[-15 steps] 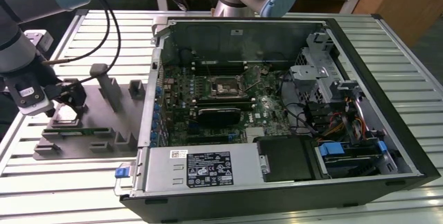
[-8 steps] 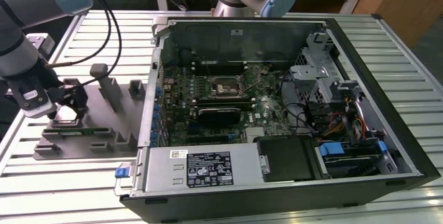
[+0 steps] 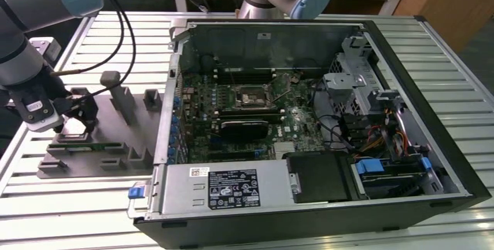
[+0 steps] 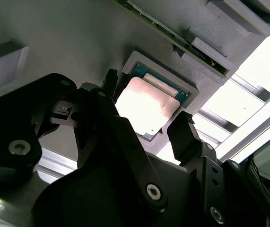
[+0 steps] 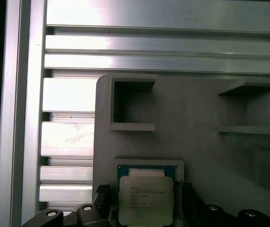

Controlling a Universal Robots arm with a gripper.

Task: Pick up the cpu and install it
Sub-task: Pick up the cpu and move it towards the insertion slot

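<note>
The cpu (image 5: 146, 198) is a flat square chip with a shiny silver top, lying in a square pocket of the grey fixture tray (image 3: 115, 146). In the second wrist view the cpu (image 4: 146, 106) glares bright. My gripper (image 3: 76, 127) hovers low over the end of the tray at the exterior view's left. In both wrist views my gripper (image 5: 145, 196) (image 4: 146, 104) straddles the chip. One black fingertip (image 5: 102, 195) stands at each side, with a narrow gap to the chip's edges. The gripper is open.
An open computer case (image 3: 432, 117) lies to the exterior view's right of the tray, with its motherboard and an empty socket (image 3: 253, 96) showing. Upright grey posts (image 3: 124, 96) rise from the tray. A green board (image 3: 85, 144) lies in a slot beside the gripper. The table (image 3: 77, 203) is slatted aluminium.
</note>
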